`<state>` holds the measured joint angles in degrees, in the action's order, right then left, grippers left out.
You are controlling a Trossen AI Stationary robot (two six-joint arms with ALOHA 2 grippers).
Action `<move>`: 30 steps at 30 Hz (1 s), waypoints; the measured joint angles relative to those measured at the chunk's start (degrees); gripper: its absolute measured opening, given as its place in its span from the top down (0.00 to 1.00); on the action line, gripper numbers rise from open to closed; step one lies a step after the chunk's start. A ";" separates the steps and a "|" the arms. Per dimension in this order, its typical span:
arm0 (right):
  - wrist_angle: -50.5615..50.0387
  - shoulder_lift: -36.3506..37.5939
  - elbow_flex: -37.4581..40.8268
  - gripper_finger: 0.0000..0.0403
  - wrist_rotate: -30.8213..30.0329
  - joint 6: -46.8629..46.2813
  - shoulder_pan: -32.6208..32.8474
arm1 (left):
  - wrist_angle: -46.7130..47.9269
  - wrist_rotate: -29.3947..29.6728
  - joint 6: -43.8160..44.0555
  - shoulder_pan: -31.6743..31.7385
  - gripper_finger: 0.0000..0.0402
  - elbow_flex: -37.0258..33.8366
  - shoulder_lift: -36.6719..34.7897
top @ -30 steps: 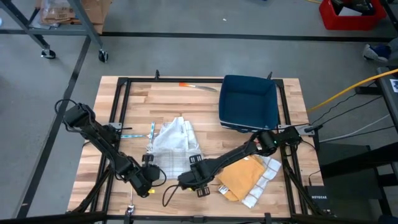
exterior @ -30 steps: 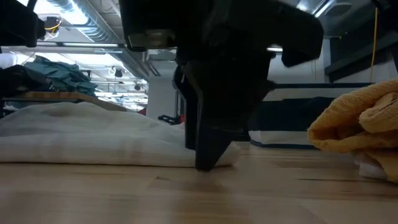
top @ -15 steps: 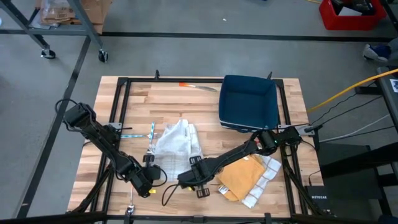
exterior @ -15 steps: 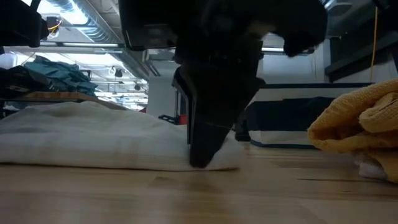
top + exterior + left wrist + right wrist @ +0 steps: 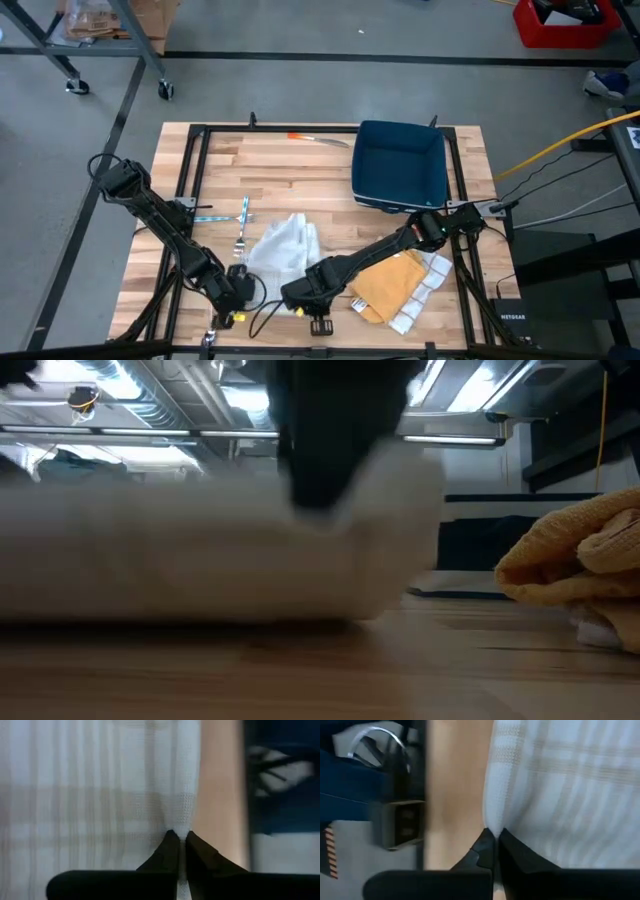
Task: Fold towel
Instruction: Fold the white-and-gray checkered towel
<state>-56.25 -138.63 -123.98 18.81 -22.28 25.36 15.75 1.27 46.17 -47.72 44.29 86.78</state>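
Wooden butcher-block surface [image 5: 270, 165] in a black metal frame, standing on a grey concrete floor [image 5: 300, 90]. At the far right of the surface, a dark blue bin [image 5: 400, 165]. Near the far edge, a knife with an orange handle [image 5: 318, 138]. Left of centre, a fork [image 5: 241, 232] and a light blue utensil [image 5: 210, 216] beside it. Near right, a mustard-yellow cloth [image 5: 392, 285] lies on top of a white checked cloth [image 5: 428, 290]. A red crate [image 5: 565, 22] sits on the floor at far right and a yellow cable [image 5: 560, 143] runs off the right side. The low view shows ceiling lights and ducts in the room behind.

White towel with faint tan stripes [image 5: 285, 250] lies near the centre front of the surface, bunched; its near edge is raised off the wood in the low view.

Left end effector [image 5: 240, 292] is at the near-left corner of the towel; in its wrist view the fingers [image 5: 170, 851] are pinched together on the towel edge. Right end effector [image 5: 302, 293] is at the near-right corner of the towel; in its wrist view the fingers [image 5: 485, 851] are likewise clamped on the towel's hem. Both arms reach in low from the sides, the two end effectors near each other at the front edge.
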 joint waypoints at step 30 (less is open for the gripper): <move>-13.07 3.91 -10.75 0.98 -14.77 -0.76 -3.25 | 26.42 9.37 -3.16 -0.60 0.99 9.33 -11.10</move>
<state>-69.32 -134.72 -134.74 4.04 -23.03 22.11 42.17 10.64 43.01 -48.32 53.63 75.68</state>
